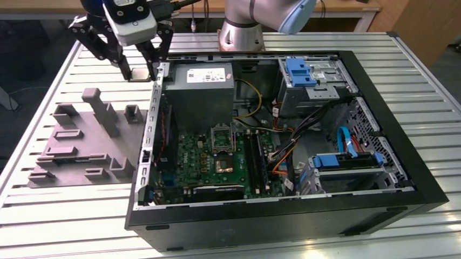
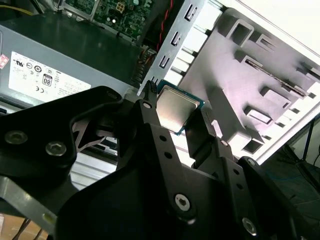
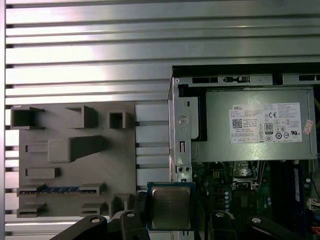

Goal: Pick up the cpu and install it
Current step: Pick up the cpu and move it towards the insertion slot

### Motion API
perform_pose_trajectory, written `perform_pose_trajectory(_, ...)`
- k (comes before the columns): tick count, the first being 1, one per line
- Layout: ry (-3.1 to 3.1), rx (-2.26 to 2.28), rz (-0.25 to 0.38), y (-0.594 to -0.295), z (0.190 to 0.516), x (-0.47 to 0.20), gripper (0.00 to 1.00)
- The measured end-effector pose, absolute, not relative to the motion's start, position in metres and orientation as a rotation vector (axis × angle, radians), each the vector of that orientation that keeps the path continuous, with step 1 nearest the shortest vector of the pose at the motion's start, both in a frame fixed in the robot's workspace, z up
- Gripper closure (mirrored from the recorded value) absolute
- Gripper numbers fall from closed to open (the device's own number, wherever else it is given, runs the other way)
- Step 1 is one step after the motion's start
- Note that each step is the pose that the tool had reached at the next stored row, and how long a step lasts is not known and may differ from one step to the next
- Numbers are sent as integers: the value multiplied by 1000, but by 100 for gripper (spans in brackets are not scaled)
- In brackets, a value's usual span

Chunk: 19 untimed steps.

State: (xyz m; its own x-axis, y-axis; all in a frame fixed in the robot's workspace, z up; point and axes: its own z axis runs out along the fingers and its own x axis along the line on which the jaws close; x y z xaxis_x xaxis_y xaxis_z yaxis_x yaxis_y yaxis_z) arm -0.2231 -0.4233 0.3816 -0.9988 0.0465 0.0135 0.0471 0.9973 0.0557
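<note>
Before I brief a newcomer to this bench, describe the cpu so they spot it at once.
Start at the open black computer case; at its far corner on the exterior view's left hangs the arm's black claw. Clamped in it is the cpu, a small flat square chip with a pale silvery top and darker rim, unlike the large grey labelled box beside it.

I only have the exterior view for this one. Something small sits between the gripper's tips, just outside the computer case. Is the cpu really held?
Observer: Yes. In the second wrist view the gripper clamps the cpu by two opposite edges.
Operator: Which face shows?
Observer: In the first wrist view its pale metal top faces the camera, with a green rim around it.
</note>
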Motion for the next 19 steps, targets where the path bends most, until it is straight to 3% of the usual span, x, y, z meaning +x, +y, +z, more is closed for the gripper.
perform_pose_trajectory(19, -3127, -73, -88, -423, 382, -211, 53)
